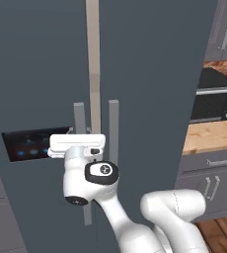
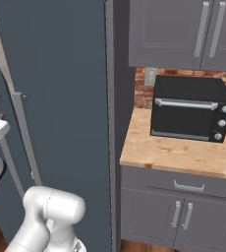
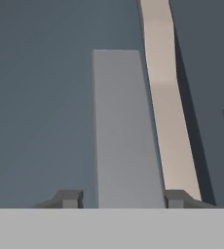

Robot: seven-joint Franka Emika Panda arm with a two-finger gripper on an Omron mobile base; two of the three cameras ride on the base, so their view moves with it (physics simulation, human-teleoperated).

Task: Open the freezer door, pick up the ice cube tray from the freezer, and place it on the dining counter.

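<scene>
The freezer door (image 1: 36, 74) is the slate-blue left door with the black lit control panel (image 1: 29, 146), and it stands closed. Its grey vertical bar handle (image 1: 79, 116) runs up between my fingertips (image 3: 69, 198) in the hand view, where the handle (image 3: 126, 131) is seen close up. My gripper (image 3: 122, 198) straddles the bar, open: the right tip is almost on it and a narrow gap is left on the other side. The white hand (image 1: 77, 143) sits against the handle at panel height. The ice cube tray is hidden and the dining counter is out of view.
A beige centre strip (image 1: 93, 59) separates the freezer door from the plain right door (image 1: 150, 74), which has its own bar handle (image 1: 113, 128). To the right, a black toaster oven (image 2: 188, 115) stands on a wood-topped grey cabinet (image 2: 183, 155), under grey wall cabinets (image 2: 174, 32).
</scene>
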